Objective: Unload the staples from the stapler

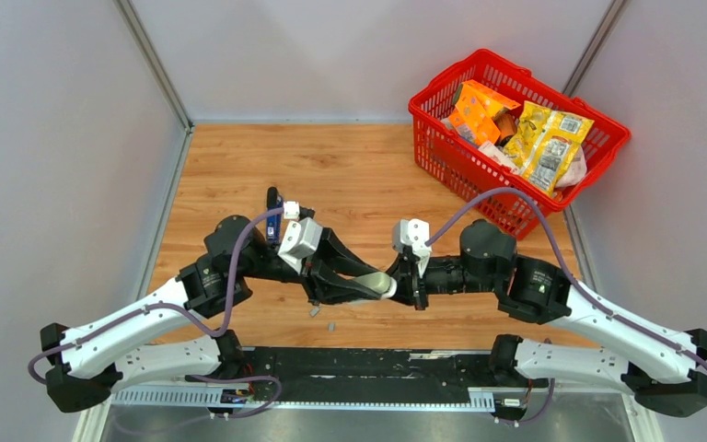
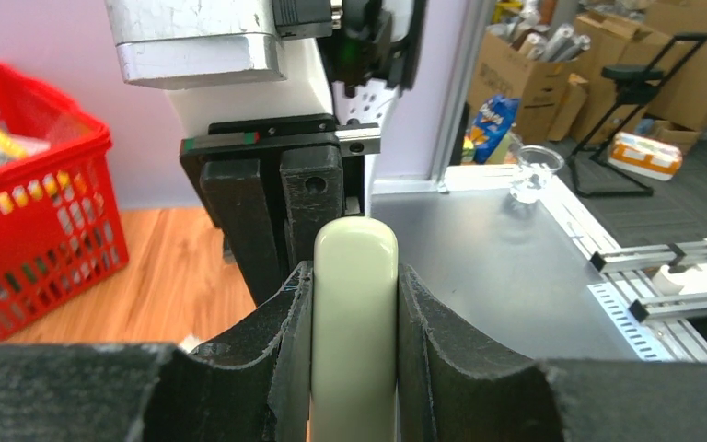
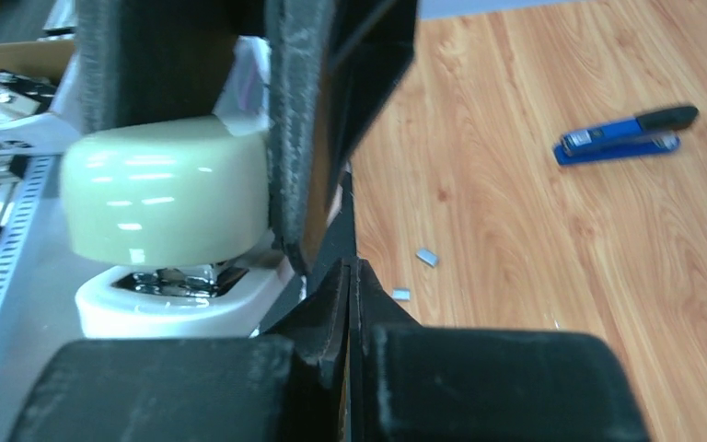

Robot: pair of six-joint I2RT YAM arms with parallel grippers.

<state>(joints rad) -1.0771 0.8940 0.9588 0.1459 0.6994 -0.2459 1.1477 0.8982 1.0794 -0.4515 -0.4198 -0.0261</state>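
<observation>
The main risk is a slip. The pale green stapler has a glossy, rounded plastic cap, and the left gripper is clamped on it from both sides, so only the black, slightly rough pads bear on a smooth curved surface. A pull or twist from the other arm could make it pivot or slide out. The right gripper sits right at the stapler's nose with its two dark fingers pressed together along a thin seam. Nothing shows between them, and I cannot tell whether they pinch some thin part of the mechanism. If they tug off-axis, I judge the white base and the chromed metal track above it could jam or snap shut, trapping whatever load is left inside. That load cannot be seen. The stapler is held in the air between the arms, above the near part of the wooden table. The staples that are visible are two tiny silvery-grey metal strips lying loose on the grain below, near each other. They are light and could easily be knocked away by a low sweep. A blue metal stapler with a black tip lies well apart, and a red plastic lattice basket stands in the far right corner.
</observation>
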